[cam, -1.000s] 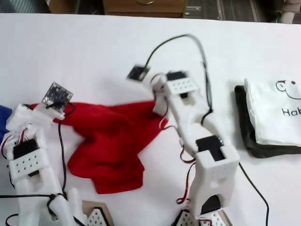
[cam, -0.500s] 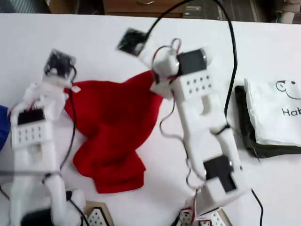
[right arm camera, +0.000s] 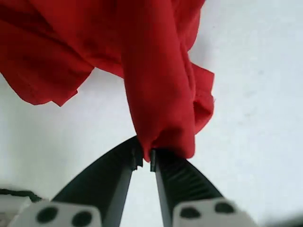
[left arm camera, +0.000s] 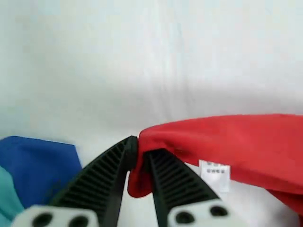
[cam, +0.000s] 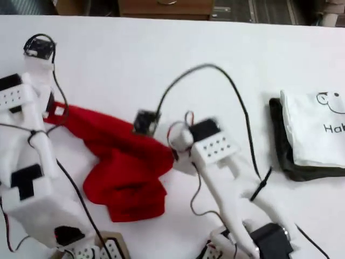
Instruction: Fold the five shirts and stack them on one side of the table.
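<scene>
A red shirt [cam: 121,162] lies bunched across the left middle of the white table [cam: 161,59]. My left gripper [cam: 52,111] is shut on the red shirt [left arm camera: 227,142] at its left end, pinching a fold with a white label [left arm camera: 214,171] beside the fingers. My right gripper [cam: 171,152] is shut on the red shirt [right arm camera: 156,71] at its right end, and the cloth hangs from the closed tips. At the table's right edge a folded white shirt [cam: 315,127] rests on a folded dark shirt [cam: 285,156].
Blue cloth [left arm camera: 38,163] lies on the table close to the left gripper, with a bit of teal cloth [left arm camera: 7,201] beside it. Black cables [cam: 215,73] loop over the table's middle. Furniture [cam: 167,8] stands beyond the far edge.
The left arm swung out toward the table's left, pulling its end of the red shirt along. The right arm drew back toward the near side, so the shirt now stretches into a long band.
</scene>
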You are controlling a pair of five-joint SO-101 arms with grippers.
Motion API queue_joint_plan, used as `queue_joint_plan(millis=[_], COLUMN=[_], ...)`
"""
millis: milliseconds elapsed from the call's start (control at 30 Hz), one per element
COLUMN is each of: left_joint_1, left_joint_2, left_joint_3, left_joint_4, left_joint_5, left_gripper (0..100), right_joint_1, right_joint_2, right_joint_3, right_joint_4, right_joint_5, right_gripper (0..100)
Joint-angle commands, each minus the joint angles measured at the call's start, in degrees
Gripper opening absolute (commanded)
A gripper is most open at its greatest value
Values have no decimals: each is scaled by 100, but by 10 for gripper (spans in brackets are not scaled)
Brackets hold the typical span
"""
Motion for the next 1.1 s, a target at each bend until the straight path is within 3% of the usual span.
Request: queue_joint_plan(millis=[0, 133, 300, 433, 633, 833, 1067], left_joint_1=[-44, -44, -44, -44, -44, -44, -44], left_joint_2=[281, 527, 589, 589, 589, 589, 580], left_joint_3=[-620, -857, -927, -927, -927, -927, -936], left_joint_4=[334, 360, 352, 343, 325, 325, 281], left_joint_5=[9, 18, 0, -9, -9, -18, -26], left_gripper=[21, 21, 21, 21, 21, 21, 21], right_joint_1=[-13, -145, -488, -66, 787, 664, -189], right_joint_2=[-356, -365, -620, -1182, -576, 1446, 2141], right_joint_3=[651, 686, 202, -826, -1187, -1301, -1486], right_joint_4=[-664, -558, 453, 505, -1068, -1771, -998], right_joint_5=[-26, -26, 18, 18, -26, -378, -598], right_gripper=[25, 130, 286, 286, 286, 286, 286])
